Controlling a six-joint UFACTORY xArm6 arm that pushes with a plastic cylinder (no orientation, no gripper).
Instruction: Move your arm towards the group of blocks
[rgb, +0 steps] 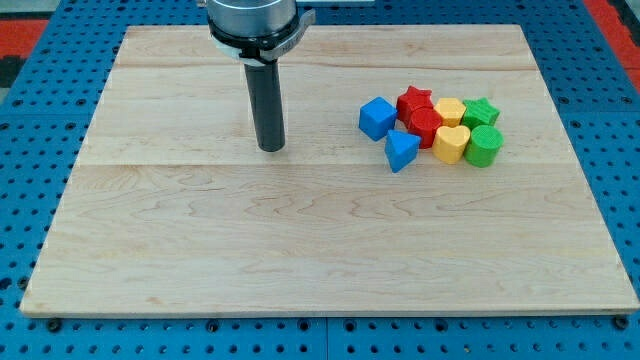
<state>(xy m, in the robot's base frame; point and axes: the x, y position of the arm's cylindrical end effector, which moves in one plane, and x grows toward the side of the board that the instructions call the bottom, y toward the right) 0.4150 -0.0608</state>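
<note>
My tip rests on the wooden board, left of centre in its upper half. A tight group of blocks lies to the view's right of it: a blue cube, a blue triangular block, a red star, a red block, a yellow block, a yellow heart, a green star and a green cylinder. The tip is about a hand's width left of the blue cube, touching no block.
The board lies on a blue perforated table. The arm's grey body hangs over the board's top edge.
</note>
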